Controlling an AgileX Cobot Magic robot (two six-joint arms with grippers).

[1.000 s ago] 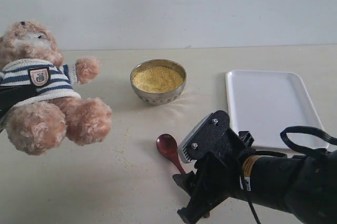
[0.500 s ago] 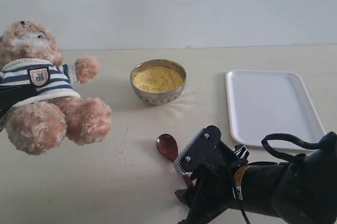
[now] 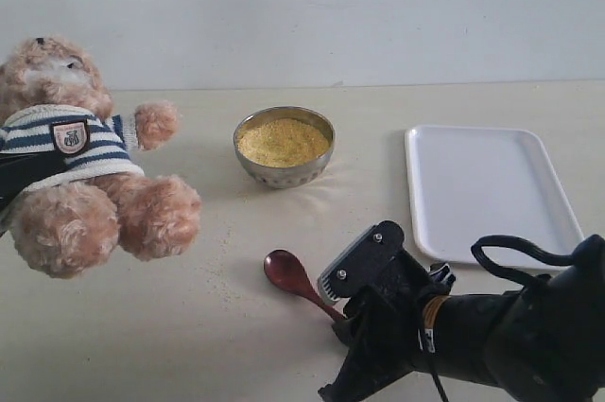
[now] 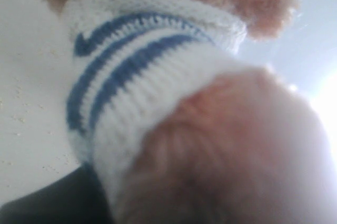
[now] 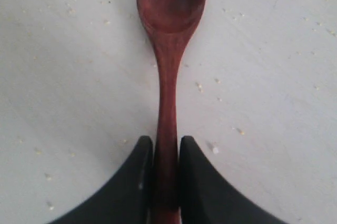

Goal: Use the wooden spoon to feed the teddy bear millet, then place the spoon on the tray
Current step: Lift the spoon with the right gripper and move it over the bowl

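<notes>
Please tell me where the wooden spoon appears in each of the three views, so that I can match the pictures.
Exterior view: the wooden spoon lies low in the middle, on the table, its handle running into the right hand.
Left wrist view: not in it; the teddy bear fills it.
Right wrist view: in the centre, handle pinched between the right hand's fingers.
Shared landmark: the pale table with stray millet grains.

No legible text is found. A crest badge is worn on the teddy bear, on its striped shirt, at 9 o'clock in the exterior view (marks too small to be read). A yellow label is seen on the right arm at 5 o'clock; its print is unreadable.
</notes>
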